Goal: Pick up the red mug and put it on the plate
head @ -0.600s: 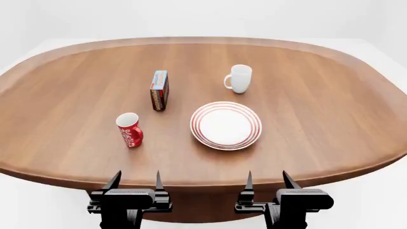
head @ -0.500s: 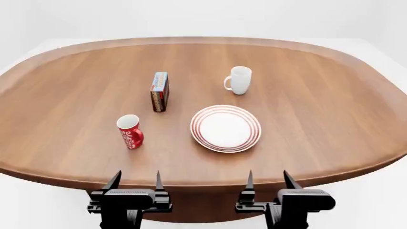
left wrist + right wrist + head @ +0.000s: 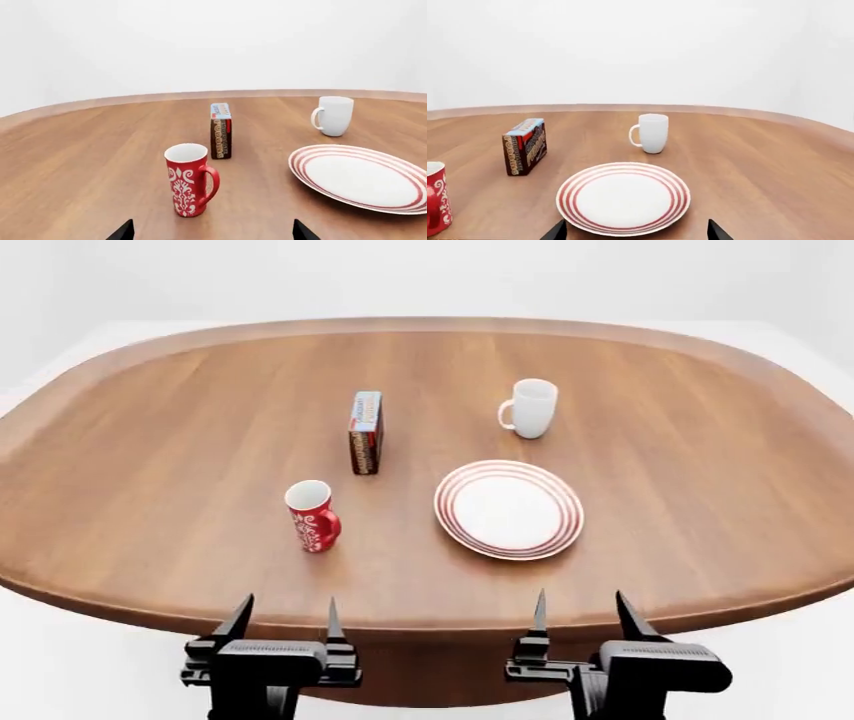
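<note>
Red mug (image 3: 311, 516) stands upright on the table (image 3: 160, 450), straight ahead of our left gripper (image 3: 283, 618), the nearer one; its fingers are spread and empty, as are the right gripper's (image 3: 582, 612). Just right sits the plate (image 3: 509, 509)

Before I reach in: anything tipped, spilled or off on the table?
Nothing stands out. The red mug, white mug and small box all stand upright, and the plate lies flat and bare. Both grippers hang open short of the table.
</note>
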